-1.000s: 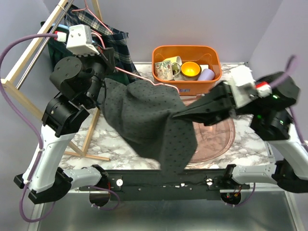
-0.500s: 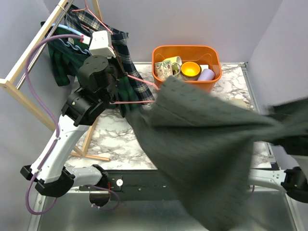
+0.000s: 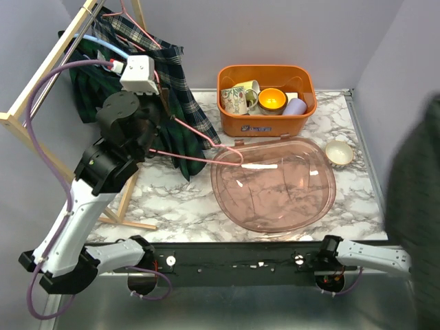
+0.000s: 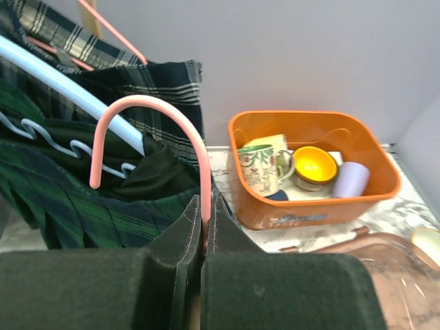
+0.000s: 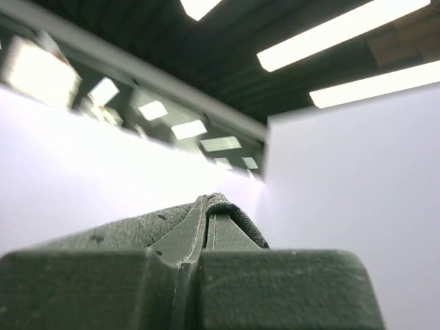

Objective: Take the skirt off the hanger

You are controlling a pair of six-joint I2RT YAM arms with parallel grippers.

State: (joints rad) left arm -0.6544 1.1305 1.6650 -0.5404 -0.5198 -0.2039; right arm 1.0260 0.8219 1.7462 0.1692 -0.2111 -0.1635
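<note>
The skirt [image 3: 414,206], dark grey and blurred, is off the hanger [image 4: 204,189] and well apart from it at the right edge of the top view, a fold pinched in the right gripper [image 5: 206,208]. The hanger is bare pink wire, its hook neck clamped in the left gripper [image 4: 205,221], its frame reaching out sideways.

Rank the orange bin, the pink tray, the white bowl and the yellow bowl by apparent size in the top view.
Largest to smallest: pink tray, orange bin, then white bowl and yellow bowl, which look about equal.
</note>
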